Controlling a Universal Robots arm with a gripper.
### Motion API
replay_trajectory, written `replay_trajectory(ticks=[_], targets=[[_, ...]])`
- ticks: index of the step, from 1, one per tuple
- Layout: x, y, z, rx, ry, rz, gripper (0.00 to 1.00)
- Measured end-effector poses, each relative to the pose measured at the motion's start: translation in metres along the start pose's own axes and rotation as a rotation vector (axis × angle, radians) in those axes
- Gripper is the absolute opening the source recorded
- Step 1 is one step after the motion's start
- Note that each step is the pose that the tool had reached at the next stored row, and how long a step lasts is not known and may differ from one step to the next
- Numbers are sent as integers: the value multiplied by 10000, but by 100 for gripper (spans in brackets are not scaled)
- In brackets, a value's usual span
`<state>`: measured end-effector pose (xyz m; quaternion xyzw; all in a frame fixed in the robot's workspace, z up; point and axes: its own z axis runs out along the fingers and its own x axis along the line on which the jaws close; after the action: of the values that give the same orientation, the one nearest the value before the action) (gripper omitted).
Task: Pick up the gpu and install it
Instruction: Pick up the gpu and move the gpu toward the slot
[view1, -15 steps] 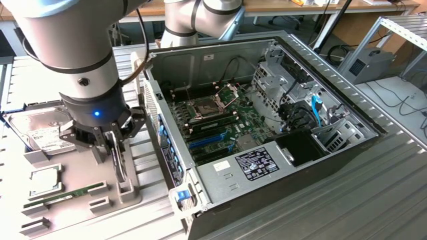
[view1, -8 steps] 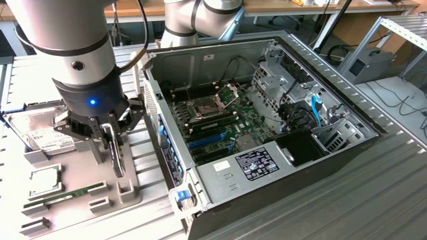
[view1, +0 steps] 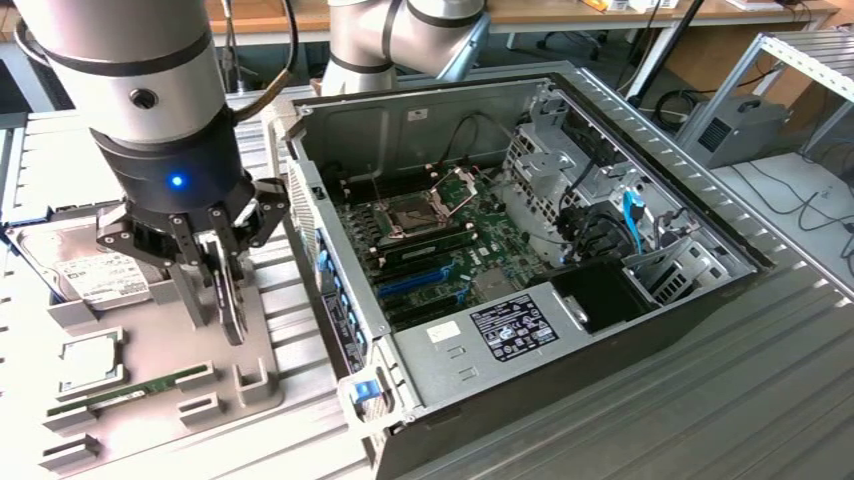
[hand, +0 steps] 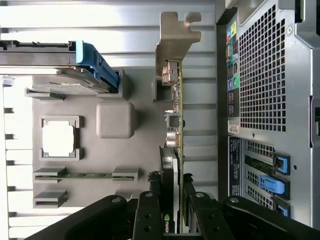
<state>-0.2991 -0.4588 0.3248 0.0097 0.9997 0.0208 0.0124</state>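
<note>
Quick read on where you're at: your pincer (hand: 172, 212) is clamped tight on the gpu (view1: 232, 302), one finger on each flat face. So the card sits edge-on right between them, not off to either side. In the exterior view that's at the frame's left, mid-height, over the grey parts tray (view1: 160, 345) on the ribbed table (view1: 747, 400). The hard drive (view1: 91, 275) is further left and the memory stick (view1: 131, 388) is toward the lower left corner. Can't tell whether the card's bottom edge is clear of its holder. The bit that matters: the open PC case (view1: 441, 92) sits just to the exterior view's right of the card. The card's long axis runs alongside the case's rear panel (hand: 260, 75), with the silvery bracket (hand: 176, 45) at the end away from the fingers. The blue slots (view1: 414, 285) on the motherboard look to run crosswise to that, so I'd say the card isn't lined up with them as it hangs now.
</note>
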Motion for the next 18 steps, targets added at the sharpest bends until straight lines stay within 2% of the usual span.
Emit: replay_trajectory(ticks=[13,14,18], targets=[[-9,16,-360,11,-1,0,27],[-11,19,-439,11,-1,0,27],[-15,27,-609,14,-1,0,27]])
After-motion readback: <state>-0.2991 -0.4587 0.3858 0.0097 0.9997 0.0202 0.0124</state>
